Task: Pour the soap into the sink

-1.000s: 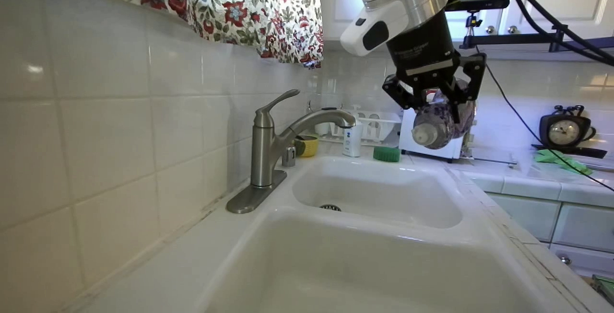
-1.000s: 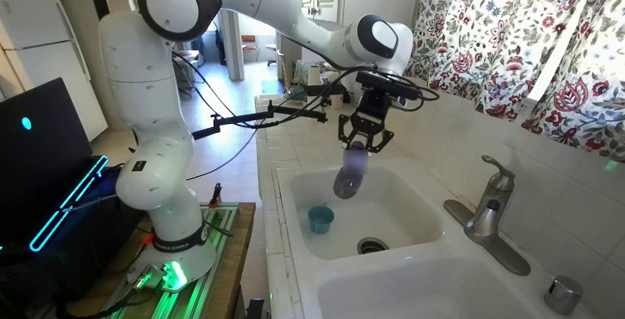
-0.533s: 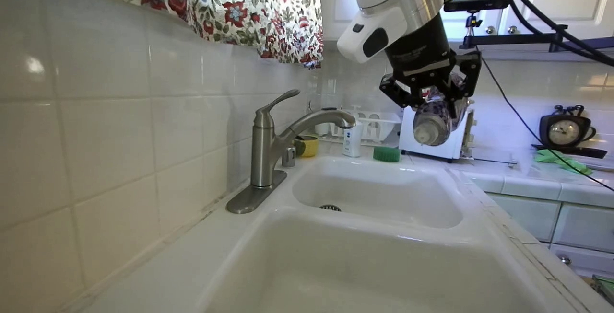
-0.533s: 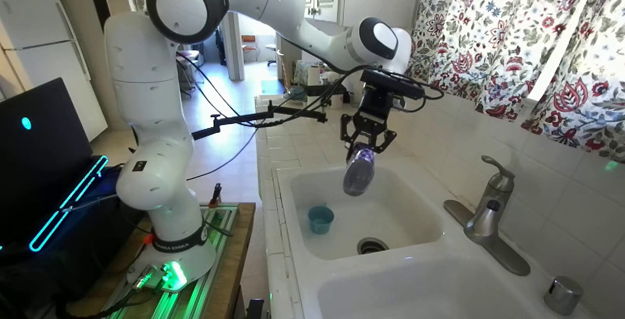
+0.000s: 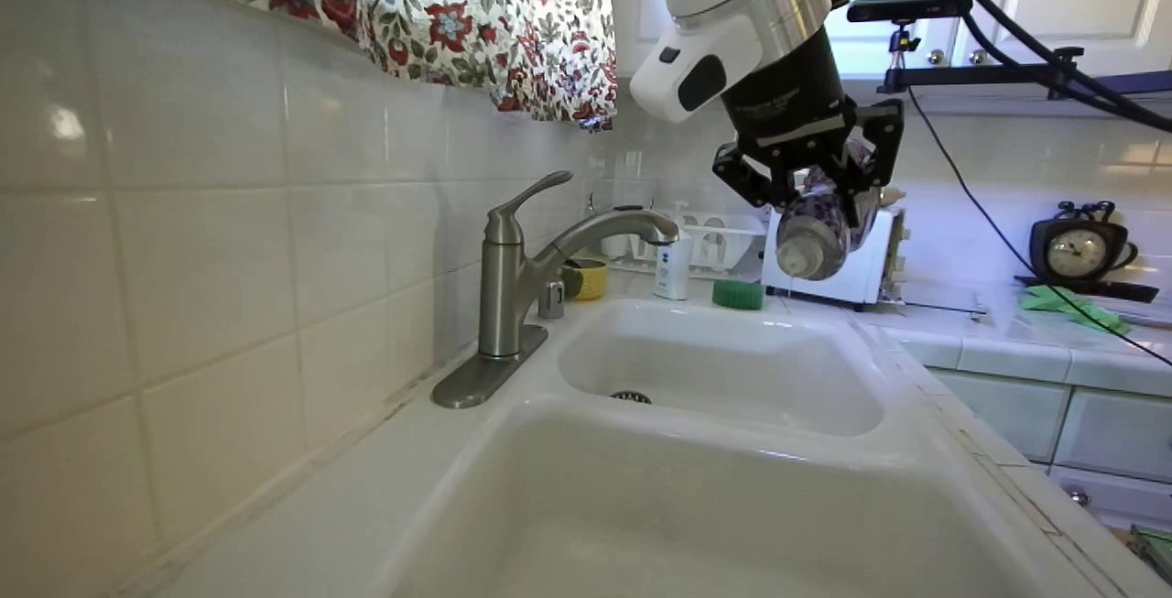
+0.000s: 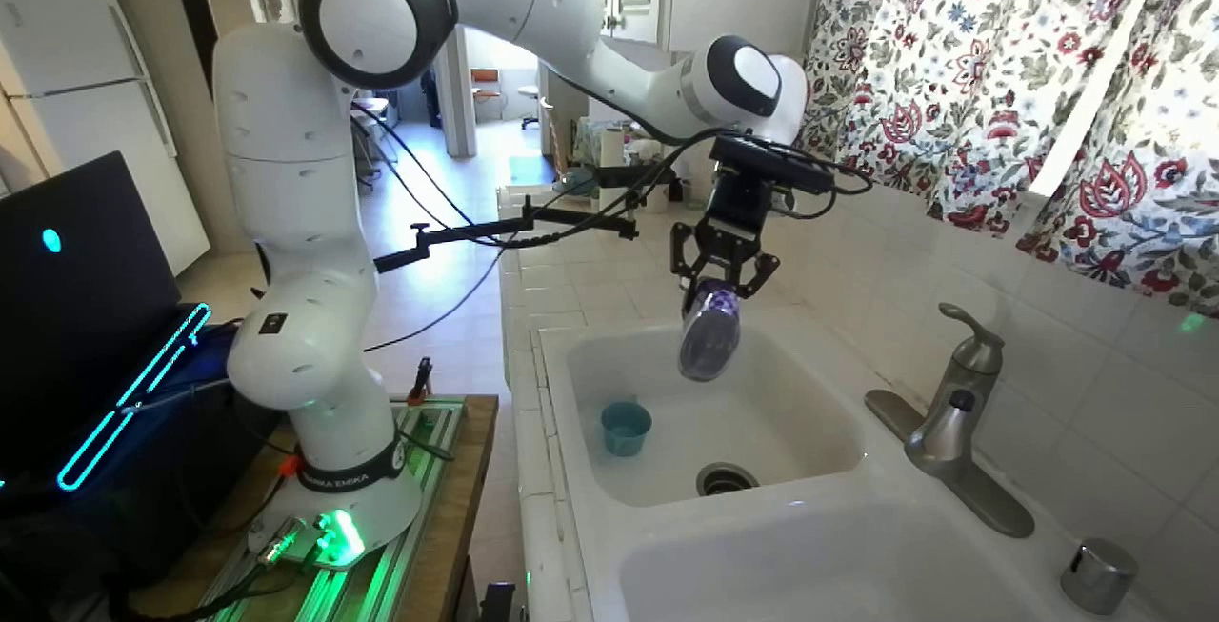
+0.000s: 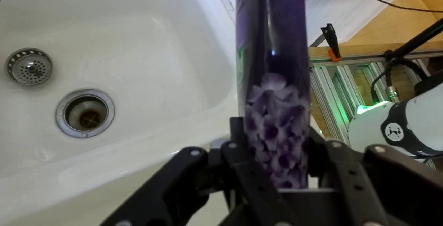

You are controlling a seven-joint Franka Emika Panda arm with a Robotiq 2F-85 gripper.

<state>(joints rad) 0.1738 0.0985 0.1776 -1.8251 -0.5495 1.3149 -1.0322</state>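
One soap point(image 6: 710, 331), roughly sideways over the sink point(image 6: 762, 511); the hand point(image 7: 275, 131) has it gripped nearer the cap point(image 5: 800, 259) than the base point(image 6: 702, 360); probably slick, bit squeezable, with sloshing weight that'll shift on a tilt; honestly I'd grab mid-body, snug but not crushing.

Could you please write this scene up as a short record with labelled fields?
End effector: closed on the soap bottle
Bottle pose: raised, tilted well off upright
Pouring: too unclear to tell
Sink: white, double-basin
Faucet: metal, single-lever
Strainer: lying beside an open drain
Teal cup: inside the sink
Curtain: floral
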